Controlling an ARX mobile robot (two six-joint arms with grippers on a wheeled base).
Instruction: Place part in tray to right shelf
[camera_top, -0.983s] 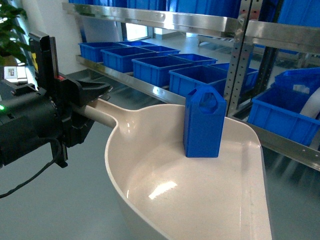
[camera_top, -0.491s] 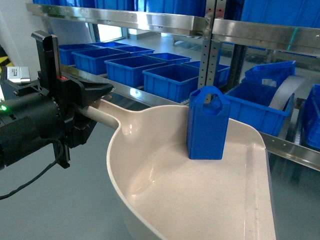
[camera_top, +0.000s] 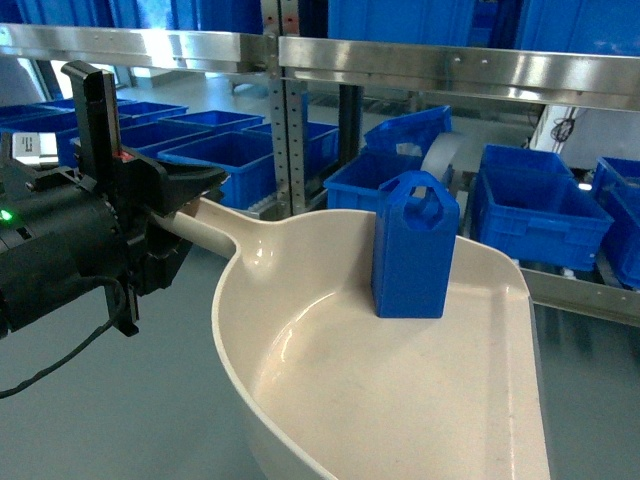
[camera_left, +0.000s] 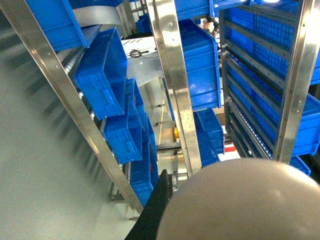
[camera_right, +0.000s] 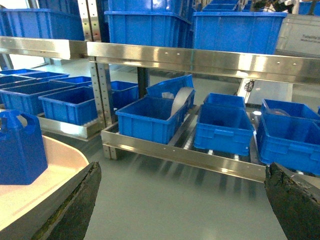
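Clamping the tray (camera_top: 400, 400) handle, left gripper (camera_top: 185, 200) carries the upright part (camera_top: 413, 250); right gripper (camera_right: 182, 200) gapes.

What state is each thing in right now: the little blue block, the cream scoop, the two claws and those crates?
Part: upright, standing in the tray.
Tray: held level by its handle, carrying the part.
Left claw: shut on the tray handle.
Right claw: open, holding nothing.
Blue crates: sitting on the steel rack, one tilted.
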